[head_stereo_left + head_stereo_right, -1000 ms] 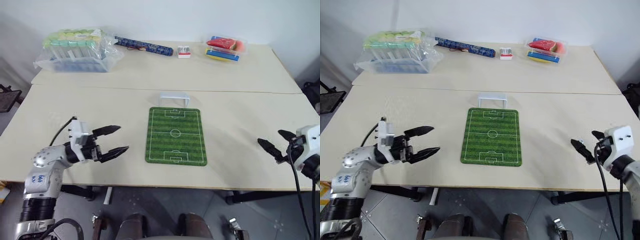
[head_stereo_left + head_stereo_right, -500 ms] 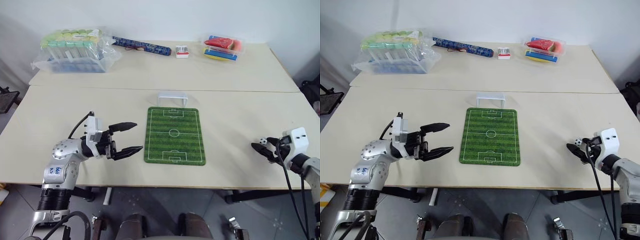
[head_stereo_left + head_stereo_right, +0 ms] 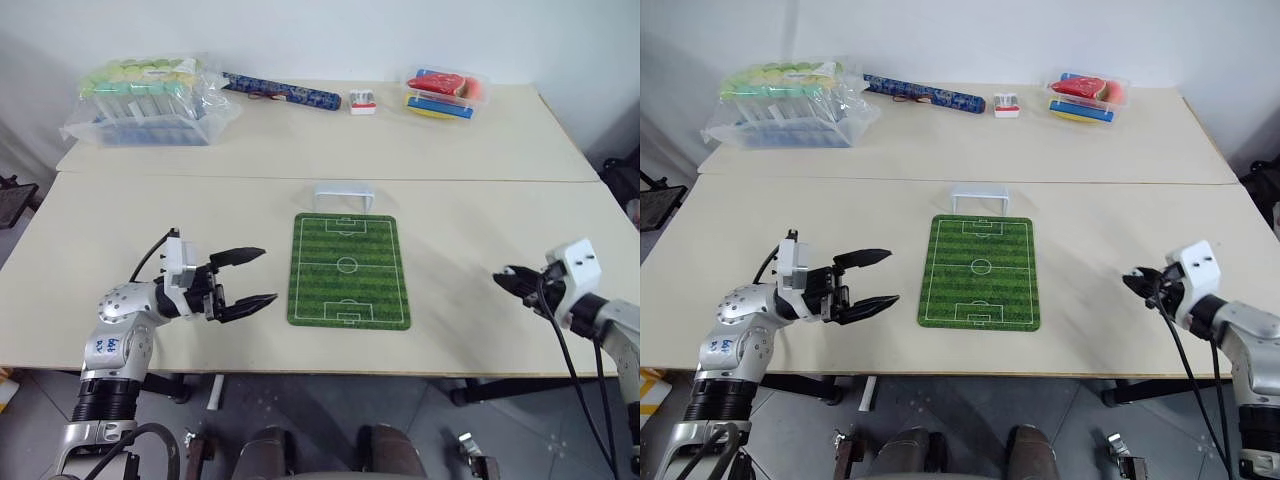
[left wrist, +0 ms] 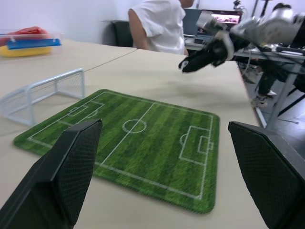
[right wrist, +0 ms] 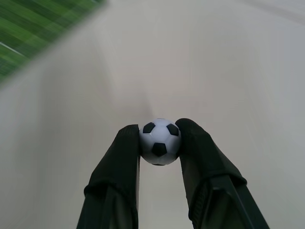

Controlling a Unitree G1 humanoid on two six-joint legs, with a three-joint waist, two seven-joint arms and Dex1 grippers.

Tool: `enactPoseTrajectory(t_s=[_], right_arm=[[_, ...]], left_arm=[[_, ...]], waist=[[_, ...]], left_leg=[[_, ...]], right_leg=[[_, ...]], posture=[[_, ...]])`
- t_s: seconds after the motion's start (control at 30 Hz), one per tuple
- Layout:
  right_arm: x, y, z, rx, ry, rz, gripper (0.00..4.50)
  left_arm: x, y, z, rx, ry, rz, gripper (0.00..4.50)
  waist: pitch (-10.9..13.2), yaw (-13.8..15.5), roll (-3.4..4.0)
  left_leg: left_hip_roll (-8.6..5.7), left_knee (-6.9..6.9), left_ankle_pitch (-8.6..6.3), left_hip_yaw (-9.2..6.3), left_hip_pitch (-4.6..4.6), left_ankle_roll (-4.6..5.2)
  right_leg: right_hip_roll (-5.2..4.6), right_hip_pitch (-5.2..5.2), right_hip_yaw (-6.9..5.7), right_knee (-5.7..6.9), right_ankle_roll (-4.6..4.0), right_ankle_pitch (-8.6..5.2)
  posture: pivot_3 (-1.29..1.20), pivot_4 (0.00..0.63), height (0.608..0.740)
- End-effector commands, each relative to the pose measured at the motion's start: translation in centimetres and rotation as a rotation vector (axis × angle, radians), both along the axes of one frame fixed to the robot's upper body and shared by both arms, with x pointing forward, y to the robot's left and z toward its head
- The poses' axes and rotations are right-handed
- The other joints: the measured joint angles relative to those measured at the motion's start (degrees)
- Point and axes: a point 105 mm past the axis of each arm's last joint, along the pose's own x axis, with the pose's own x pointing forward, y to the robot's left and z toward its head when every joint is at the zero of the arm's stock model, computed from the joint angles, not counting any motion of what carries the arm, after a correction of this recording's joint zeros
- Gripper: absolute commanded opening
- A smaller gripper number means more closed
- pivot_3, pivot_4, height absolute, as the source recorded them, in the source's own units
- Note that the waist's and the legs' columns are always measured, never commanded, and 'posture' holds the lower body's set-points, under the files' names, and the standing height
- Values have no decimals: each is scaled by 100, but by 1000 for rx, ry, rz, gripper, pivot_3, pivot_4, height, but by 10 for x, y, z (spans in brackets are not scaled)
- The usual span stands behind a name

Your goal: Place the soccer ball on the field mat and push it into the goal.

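Beige table [image 3: 470, 215]: lengthwise field mat [image 3: 349, 270], soccer ball [image 5: 159, 141] between right jaws, left jaws spread.

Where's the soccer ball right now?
The soccer ball is pinched between the right gripper fingertips, above the bare table to the right of the field mat.

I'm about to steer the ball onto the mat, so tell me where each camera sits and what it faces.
Head pair: looks forward and down over the table; left claw open, right claw.
Left wrist: along its own claw, facing the field mat, goal and a seated person.
Right wrist: along its fingers, shut on the soccer ball.
Shared: the mat.
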Motion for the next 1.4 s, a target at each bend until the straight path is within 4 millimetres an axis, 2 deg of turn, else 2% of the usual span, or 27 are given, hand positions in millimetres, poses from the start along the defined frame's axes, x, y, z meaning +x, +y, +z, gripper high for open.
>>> enactPoseTrajectory(t_s=[0.03, 0.07, 0.17, 0.33, 0.43, 0.63, 0.8, 1.07, 1.3, 1.4], right_arm=[[1, 66, 26, -20, -47, 242, 852], [0, 95, 26, -26, -41, 351, 852], [-4, 140, 19, -104, -13, 553, 852], [2, 177, 2, -185, -3, 728, 852], [2, 188, -7, -219, 13, 794, 852], [-12, 198, -25, -250, 68, 918, 852], [-16, 200, -30, -248, 85, 946, 852], [-11, 199, -39, -252, 103, 924, 852], [-12, 197, -39, -246, 97, 929, 3140], [-16, 200, -33, -233, 84, 953, 3140]], left_arm=[[2, 14, 2, 9, -36, 23, 4500], [1, 17, -1, 14, -37, 23, 4500], [2, 21, -5, 24, -24, 18, 4500], [0, 39, -18, 78, 5, 67, 4500], [-4, 47, -25, 107, 9, 86, 4500], [-16, 56, -33, 147, 11, 102, 4500], [-19, 58, -39, 160, 25, 109, 4500], [-16, 53, -36, 147, 12, 117, 4500], [-13, 52, -34, 148, 6, 115, 4500], [-12, 52, -33, 146, 2, 114, 4500]], waist=[[0, -5, 0], [0, -10, 0], [1, -24, 0], [8, 36, -12], [9, 10, -14], [10, -24, -13], [9, -55, -13], [9, -125, -13], [9, -125, -13], [9, -124, -13]], left_leg=[[-1, 0, 0, 0, 0, 0], [-1, 1, 0, 1, 0, 0], [1, 4, -1, -2, -4, -2], [-7, 10, -8, -19, -22, 6], [-15, 13, -12, -10, -24, 12], [-9, 12, -13, -11, -24, 9], [-7, 14, -13, -10, -22, 8], [-7, 14, -12, -10, -20, 7], [-5, 13, -12, -10, -17, 6], [-5, 14, -12, -10, -16, 6]], right_leg=[[0, 0, 1, 0, 0, 0], [0, -1, 1, 0, 0, 0], [3, -7, -1, 6, 0, 0], [-5, -13, -10, 7, 0, 0], [-7, -13, -12, 4, 3, 2], [-3, -15, -17, 6, 3, 2], [-3, -14, -15, 8, 2, 2], [-3, -14, -16, 10, 2, 2], [-2, -13, -15, 11, 2, 1], [-2, -13, -14, 11, 2, 2]], posture=[[0, 150, 740], [0, 150, 740], [0, 150, 740], [0, 150, 740], [0, 150, 740], [0, 150, 740], [0, 150, 740], [0, 150, 740], [0, 150, 740], [0, 150, 740]])
